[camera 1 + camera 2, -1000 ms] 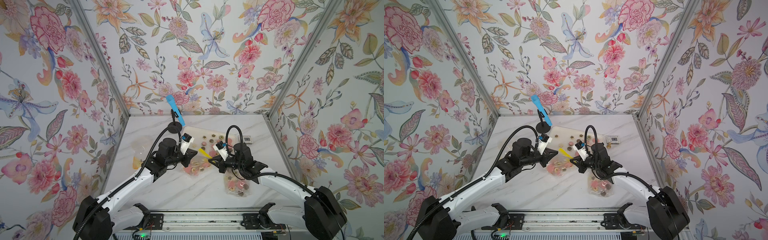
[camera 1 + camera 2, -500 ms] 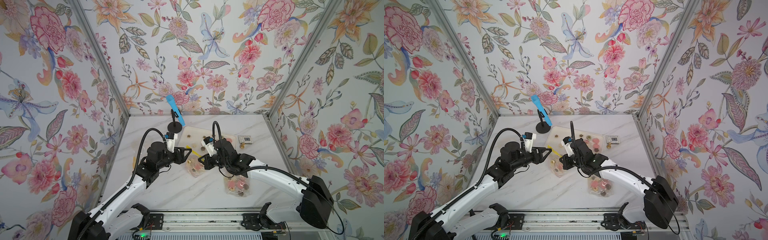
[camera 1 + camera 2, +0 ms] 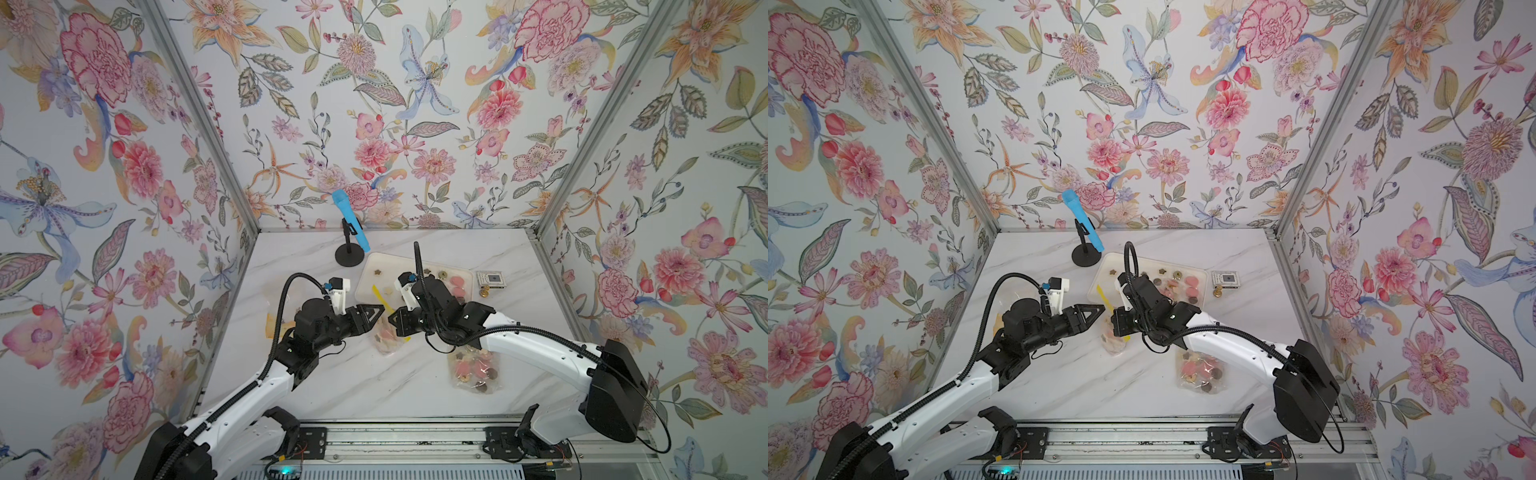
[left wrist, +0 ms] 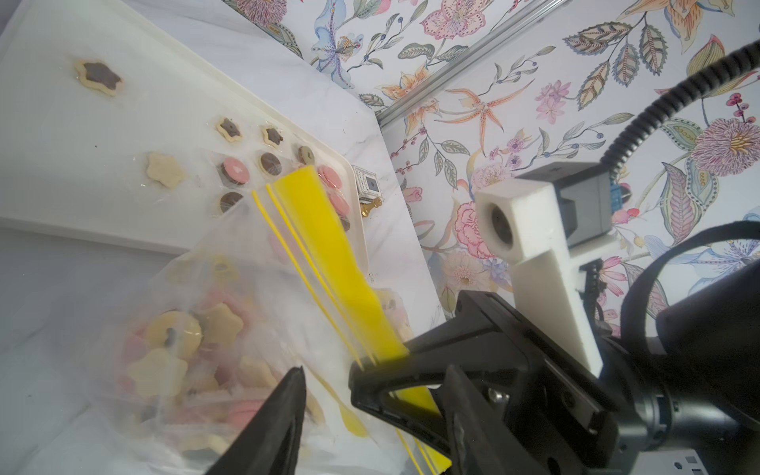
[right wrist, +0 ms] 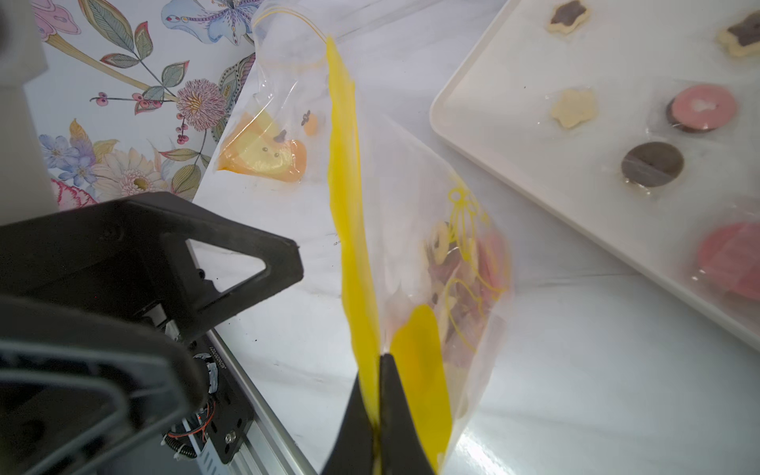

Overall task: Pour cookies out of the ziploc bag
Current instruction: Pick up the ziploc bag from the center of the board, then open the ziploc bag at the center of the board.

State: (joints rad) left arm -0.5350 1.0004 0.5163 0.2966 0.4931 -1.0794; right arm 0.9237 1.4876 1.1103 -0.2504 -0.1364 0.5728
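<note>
A clear ziploc bag (image 3: 388, 338) with a yellow zip strip (image 5: 349, 230) hangs over the marble table, just in front of the cream tray (image 3: 365, 286). Cookies (image 4: 197, 337) in pink, beige and brown fill its lower part. My right gripper (image 5: 376, 370) is shut on the yellow strip at one end of the mouth, and shows in a top view (image 3: 392, 322). My left gripper (image 3: 376, 318) stands open beside the strip, its near finger (image 5: 263, 255) a short gap from the plastic, holding nothing. Several cookies (image 3: 457, 282) lie loose on the tray.
A second clear bag of cookies (image 3: 473, 372) lies under my right forearm. An empty printed bag (image 5: 267, 152) lies by the left wall. A blue microphone on a stand (image 3: 351, 226) stands behind the tray, with a small box (image 3: 491, 278) to the tray's right.
My left gripper has opened and let go of the bag, then drawn slightly back. My right gripper has moved left with the strip still in it.
</note>
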